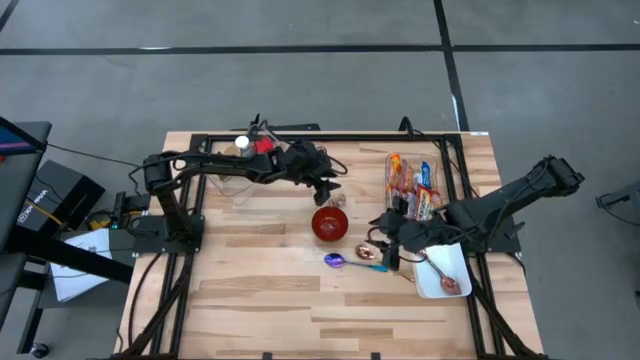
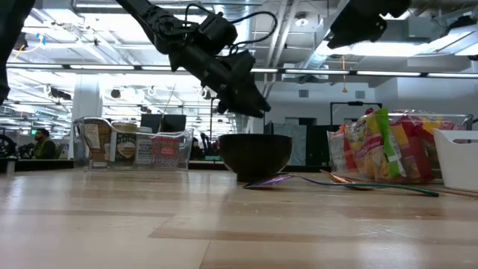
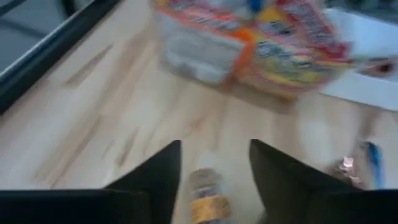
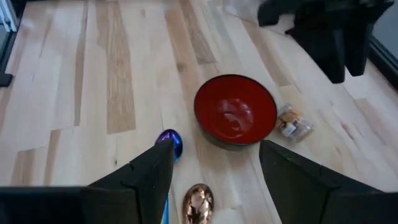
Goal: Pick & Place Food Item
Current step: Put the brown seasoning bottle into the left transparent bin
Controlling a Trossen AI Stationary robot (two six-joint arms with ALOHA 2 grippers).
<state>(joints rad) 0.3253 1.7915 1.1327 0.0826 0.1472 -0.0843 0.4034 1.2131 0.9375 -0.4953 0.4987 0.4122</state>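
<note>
1. Nearest me, by the desk's near right corner, lies a white tray (image 1: 432, 290). A copper spoon lies in it, with its bowl at the near end.
2. Just left of the tray, two spoons lie on the desk: a purple spoon (image 1: 335, 260) and a copper spoon (image 1: 368, 252) side by side.
3. The right gripper (image 1: 388, 255) hangs over the spoon handles. Its fingers are spread, with nothing between them.
4. Beyond the spoons, about mid-desk, stands the red bowl (image 4: 235, 111), upright, its red inside bare.
5. The food packet (image 4: 293, 122), small and clear with a yellow label, lies on the desk just beside the bowl's far side, not in it.
6. The left gripper (image 1: 326, 192) hovers right above that packet. From its wrist camera I see the fingers (image 3: 152, 180) apart and released, with the packet on the wood below the gap.
7. Farther right, toward the far right corner, a clear bin (image 2: 457, 119) is packed with bright snack packets (image 1: 410, 190).
8. Toward the far left corner stands a second clear bin (image 2: 78, 142), with a row of labelled packs (image 2: 138, 149) standing upright in it.
</note>
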